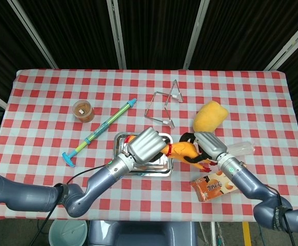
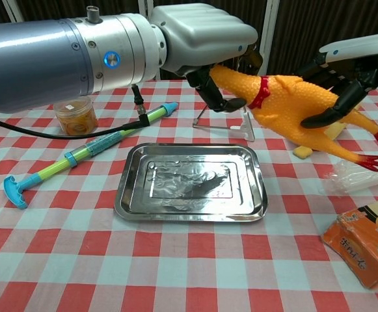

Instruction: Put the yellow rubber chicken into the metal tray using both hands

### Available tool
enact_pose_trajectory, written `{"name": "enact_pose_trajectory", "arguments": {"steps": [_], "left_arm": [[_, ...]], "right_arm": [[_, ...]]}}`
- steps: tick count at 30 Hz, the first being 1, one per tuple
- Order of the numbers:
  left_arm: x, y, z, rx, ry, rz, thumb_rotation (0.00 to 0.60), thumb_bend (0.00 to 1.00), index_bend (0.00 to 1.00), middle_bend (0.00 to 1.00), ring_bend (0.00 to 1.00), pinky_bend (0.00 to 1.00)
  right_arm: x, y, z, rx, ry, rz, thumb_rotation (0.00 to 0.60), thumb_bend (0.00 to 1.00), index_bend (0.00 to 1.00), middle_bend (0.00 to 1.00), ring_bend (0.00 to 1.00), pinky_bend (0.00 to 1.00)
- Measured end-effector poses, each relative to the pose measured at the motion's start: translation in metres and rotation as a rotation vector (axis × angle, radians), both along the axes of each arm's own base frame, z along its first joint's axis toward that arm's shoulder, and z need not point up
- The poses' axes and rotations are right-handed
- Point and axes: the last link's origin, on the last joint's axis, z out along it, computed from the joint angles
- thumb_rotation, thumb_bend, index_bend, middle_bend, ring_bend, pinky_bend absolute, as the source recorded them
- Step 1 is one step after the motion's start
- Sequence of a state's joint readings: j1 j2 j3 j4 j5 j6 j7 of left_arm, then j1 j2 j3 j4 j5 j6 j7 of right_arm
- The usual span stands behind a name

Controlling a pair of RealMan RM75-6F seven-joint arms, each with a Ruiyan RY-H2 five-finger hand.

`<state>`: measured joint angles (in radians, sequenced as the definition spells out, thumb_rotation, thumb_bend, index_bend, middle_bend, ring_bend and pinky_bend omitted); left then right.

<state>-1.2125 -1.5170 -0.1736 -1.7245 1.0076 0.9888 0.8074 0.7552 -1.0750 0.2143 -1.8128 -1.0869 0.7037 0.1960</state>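
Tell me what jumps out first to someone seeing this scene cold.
The yellow rubber chicken grabs the eye: it hangs in the air above the far right corner of the metal tray, head held by the left hand and body gripped by the right hand. Next comes the shiny tray itself, empty at the middle of the red checked tablecloth.

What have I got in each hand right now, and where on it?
Both hold the yellow rubber chicken above the metal tray: left hand grips its head and neck, right hand grips the rear body near the legs.
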Motion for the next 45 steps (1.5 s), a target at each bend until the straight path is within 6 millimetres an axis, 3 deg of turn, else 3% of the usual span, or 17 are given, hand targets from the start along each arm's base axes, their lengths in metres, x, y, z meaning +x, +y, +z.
{"name": "enact_pose_trajectory", "arguments": {"steps": [6,11,15,18,19,20,21,22,25,26,29,39,45], "left_arm": [[-0.001,-0.002,0.003,-0.013,-0.008,-0.001,0.6,0.64,0.66,0.75,0.65,0.78],[-0.002,-0.004,0.006,-0.015,-0.015,-0.006,0.6,0.64,0.66,0.75,0.65,0.78],[-0.004,-0.004,0.006,-0.014,-0.013,-0.008,0.6,0.64,0.66,0.75,0.65,0.78],[-0.005,-0.003,0.007,-0.003,-0.011,-0.008,0.6,0.64,0.66,0.75,0.65,0.78],[-0.006,-0.003,0.007,-0.001,-0.012,-0.008,0.6,0.64,0.66,0.75,0.65,0.78],[-0.006,-0.003,0.007,0.0,-0.013,-0.008,0.6,0.64,0.66,0.75,0.65,0.78],[-0.007,-0.003,0.007,0.001,-0.014,-0.008,0.6,0.64,0.66,0.75,0.65,0.78],[-0.007,-0.003,0.008,0.003,-0.014,-0.008,0.6,0.64,0.66,0.75,0.65,0.78],[-0.009,-0.002,0.008,0.004,-0.018,-0.007,0.6,0.64,0.66,0.75,0.65,0.78],[-0.009,-0.002,0.008,0.004,-0.02,-0.008,0.6,0.64,0.66,0.75,0.65,0.78],[-0.011,-0.001,0.008,0.006,-0.025,-0.01,0.6,0.64,0.66,0.75,0.65,0.78],[-0.022,0.0,0.008,-0.009,-0.048,0.001,0.6,0.63,0.66,0.75,0.65,0.78],[-0.037,0.001,0.006,-0.053,-0.089,0.049,0.6,0.61,0.65,0.74,0.65,0.77]], "right_arm": [[-0.001,0.0,-0.002,-0.016,0.007,0.011,0.6,1.0,0.99,0.91,0.89,0.94],[-0.001,0.001,-0.004,-0.024,0.005,0.015,0.6,1.0,1.0,0.97,0.96,0.99],[0.0,0.002,-0.004,-0.03,0.001,0.016,0.6,1.0,0.99,0.97,0.95,0.99],[0.0,0.005,-0.002,-0.037,0.01,0.034,0.6,1.0,0.81,0.85,0.8,0.85],[0.0,0.006,-0.001,-0.036,0.012,0.038,0.6,0.98,0.69,0.75,0.69,0.74],[0.0,0.007,0.001,-0.031,0.016,0.042,0.6,0.89,0.53,0.63,0.57,0.56],[0.0,0.008,0.002,-0.026,0.022,0.046,0.6,0.8,0.45,0.56,0.5,0.46],[-0.001,0.009,0.003,-0.021,0.031,0.053,0.6,0.63,0.33,0.48,0.41,0.32],[-0.001,0.012,0.005,-0.009,0.055,0.077,0.6,0.25,0.05,0.22,0.17,0.14],[-0.002,0.014,0.006,-0.002,0.062,0.08,0.6,0.17,0.01,0.13,0.09,0.11],[-0.002,0.018,0.008,0.022,0.083,0.092,0.6,0.06,0.0,0.01,0.0,0.07],[-0.006,0.025,0.016,-0.003,0.092,0.104,0.6,0.05,0.0,0.0,0.0,0.04],[-0.019,0.024,0.037,-0.056,0.137,0.081,0.6,0.05,0.0,0.0,0.0,0.04]]}}
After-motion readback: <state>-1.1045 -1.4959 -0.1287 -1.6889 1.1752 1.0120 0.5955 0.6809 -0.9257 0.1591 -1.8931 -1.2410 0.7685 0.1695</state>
